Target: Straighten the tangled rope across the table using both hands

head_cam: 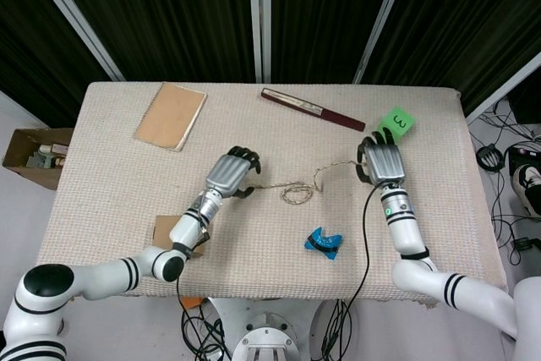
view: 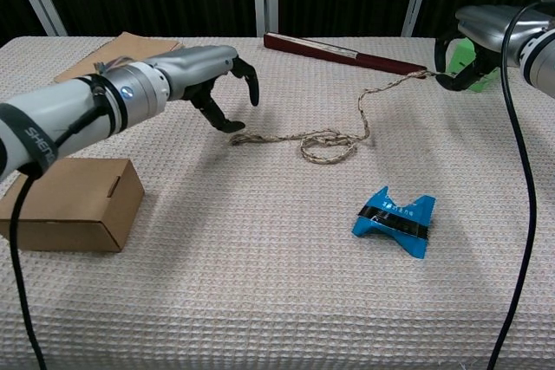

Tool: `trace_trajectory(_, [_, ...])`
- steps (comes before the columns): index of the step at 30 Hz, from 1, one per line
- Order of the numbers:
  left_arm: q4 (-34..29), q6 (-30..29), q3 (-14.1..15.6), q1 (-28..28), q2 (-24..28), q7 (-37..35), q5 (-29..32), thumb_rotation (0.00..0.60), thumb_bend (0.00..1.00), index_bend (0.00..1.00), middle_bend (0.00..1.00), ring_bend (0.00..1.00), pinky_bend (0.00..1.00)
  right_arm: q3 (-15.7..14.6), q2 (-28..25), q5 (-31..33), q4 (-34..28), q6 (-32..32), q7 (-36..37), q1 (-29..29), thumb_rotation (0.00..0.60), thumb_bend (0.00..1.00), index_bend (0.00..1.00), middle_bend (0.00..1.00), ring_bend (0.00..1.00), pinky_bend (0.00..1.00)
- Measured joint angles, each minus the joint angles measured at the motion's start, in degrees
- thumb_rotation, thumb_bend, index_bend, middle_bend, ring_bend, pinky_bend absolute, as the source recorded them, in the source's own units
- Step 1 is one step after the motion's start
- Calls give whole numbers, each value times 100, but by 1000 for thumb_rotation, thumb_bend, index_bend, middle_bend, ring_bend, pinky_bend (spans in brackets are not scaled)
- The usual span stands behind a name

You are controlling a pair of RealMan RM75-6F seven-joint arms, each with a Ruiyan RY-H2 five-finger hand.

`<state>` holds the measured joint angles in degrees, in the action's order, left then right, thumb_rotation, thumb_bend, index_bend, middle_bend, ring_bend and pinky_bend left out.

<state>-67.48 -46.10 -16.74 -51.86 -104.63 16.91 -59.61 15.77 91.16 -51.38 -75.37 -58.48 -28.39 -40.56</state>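
The thin tan rope [head_cam: 296, 194] lies mid-table with a small tangled loop [view: 328, 159] in its middle. My right hand [head_cam: 382, 162] pinches the rope's right end near the green cube and holds it slightly off the cloth [view: 395, 86]. That hand shows at the far right edge of the chest view [view: 486, 36]. My left hand [head_cam: 232, 173] hovers over the rope's left end [view: 236, 139]. Its fingers [view: 251, 84] are curled but apart, the thumb tip sits just above the rope, and nothing is in its grip.
A cardboard box [view: 69, 201] sits front left, partly under my left forearm [head_cam: 190, 221]. A blue clip-like object [view: 395, 218] lies in front of the loop. A tan notebook [head_cam: 171, 114], a dark red folded fan and a green cube [head_cam: 396, 123] lie along the far side.
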Motion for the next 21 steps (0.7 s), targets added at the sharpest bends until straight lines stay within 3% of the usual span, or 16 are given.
trace_trajectory(11, [1098,28,-26,-346,-821,60,138,600,294,474,206,125,127,-60,72,-14,175,11,220,50,600,490,652,323,110,78])
trace_trajectory(21, [1606,126,-46,-452,-1183,175,315,600,322,508,215,125,127,-100,57,-41,237,-9,295,101,600,491,655,323,110,78])
